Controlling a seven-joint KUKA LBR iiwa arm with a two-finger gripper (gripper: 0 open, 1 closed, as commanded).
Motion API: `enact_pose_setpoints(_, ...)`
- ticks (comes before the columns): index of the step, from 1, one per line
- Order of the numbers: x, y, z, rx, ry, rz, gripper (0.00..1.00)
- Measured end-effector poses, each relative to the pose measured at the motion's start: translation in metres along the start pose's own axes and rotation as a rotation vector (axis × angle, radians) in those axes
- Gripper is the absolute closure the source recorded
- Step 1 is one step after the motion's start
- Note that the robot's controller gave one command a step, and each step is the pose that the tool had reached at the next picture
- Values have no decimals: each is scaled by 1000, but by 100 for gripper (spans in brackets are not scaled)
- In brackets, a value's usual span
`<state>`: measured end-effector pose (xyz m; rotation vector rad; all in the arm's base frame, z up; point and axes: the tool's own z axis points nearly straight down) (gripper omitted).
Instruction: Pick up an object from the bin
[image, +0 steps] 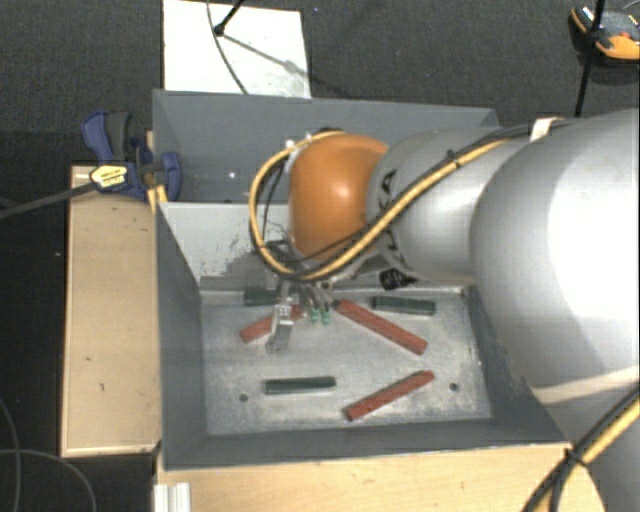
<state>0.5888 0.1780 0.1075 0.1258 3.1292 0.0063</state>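
Red-brown stick (256, 328) at left of the bin (180, 330), gripper (287, 325) at its right end, whether spread or closed unclear, dark green stick (299, 384) nearby

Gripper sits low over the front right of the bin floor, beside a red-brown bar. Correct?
No. The camera view shows the gripper low over the back left of the bin floor, beside a red-brown bar.

A single camera looks down from above, tilted slightly sideways, close over the grey metal bin (230, 380) at frame centre; the bulky silver robot arm (540, 250) crowds the right side.
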Motion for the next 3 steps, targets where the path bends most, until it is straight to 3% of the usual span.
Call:
enact_pose_setpoints(1,15,-43,36,3,7,30,100)
enact_pose_setpoints(2,15,-43,36,3,7,32,100)
enact_pose_setpoints(3,-10,-108,-176,4,9,53,100)
